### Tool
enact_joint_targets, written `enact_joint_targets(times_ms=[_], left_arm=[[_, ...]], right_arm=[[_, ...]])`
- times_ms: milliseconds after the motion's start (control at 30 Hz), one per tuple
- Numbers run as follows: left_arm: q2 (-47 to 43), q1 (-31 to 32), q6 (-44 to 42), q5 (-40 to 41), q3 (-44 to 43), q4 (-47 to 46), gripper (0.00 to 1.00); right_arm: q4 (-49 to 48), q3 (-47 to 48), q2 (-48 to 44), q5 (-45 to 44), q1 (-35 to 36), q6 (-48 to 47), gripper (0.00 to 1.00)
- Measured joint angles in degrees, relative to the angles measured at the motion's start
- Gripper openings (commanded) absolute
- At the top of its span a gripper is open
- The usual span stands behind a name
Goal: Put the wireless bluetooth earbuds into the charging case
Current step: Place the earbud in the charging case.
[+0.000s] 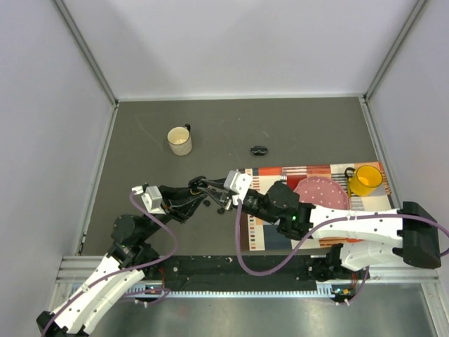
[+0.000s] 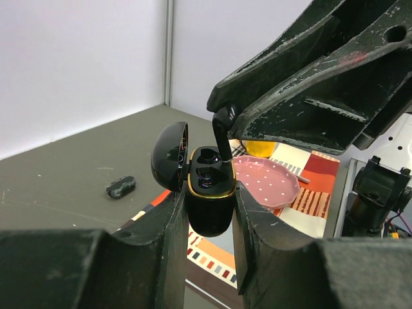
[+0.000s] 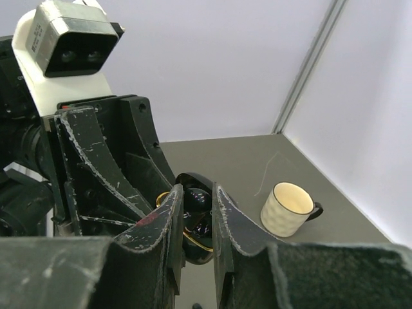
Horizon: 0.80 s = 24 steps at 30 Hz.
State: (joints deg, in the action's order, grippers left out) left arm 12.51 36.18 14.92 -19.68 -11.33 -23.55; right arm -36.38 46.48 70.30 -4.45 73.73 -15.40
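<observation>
Our left hand grips the charging case, our right hand pinches an earbud; we should lower it straight.

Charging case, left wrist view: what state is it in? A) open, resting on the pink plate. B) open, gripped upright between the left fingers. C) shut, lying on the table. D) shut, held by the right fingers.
B: the charging case stands clamped between the left fingers, lid swung open, with the right fingers holding an earbud at its opening.
</observation>
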Motion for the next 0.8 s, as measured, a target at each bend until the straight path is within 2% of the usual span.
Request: enact_joint_targets(times_ms=[433,800], left_arm=[[0.0,0.0,0.1,0.0,0.0,-0.5,0.0],[0.0,0.0,0.1,0.0,0.0,-0.8,0.0]], right_arm=[[-1.5,0.0,0.4,-4.5,1.0,-3.9,0.0],[-0.6,0.0,0.7,-4.6,1.6,-6.5,0.0]])
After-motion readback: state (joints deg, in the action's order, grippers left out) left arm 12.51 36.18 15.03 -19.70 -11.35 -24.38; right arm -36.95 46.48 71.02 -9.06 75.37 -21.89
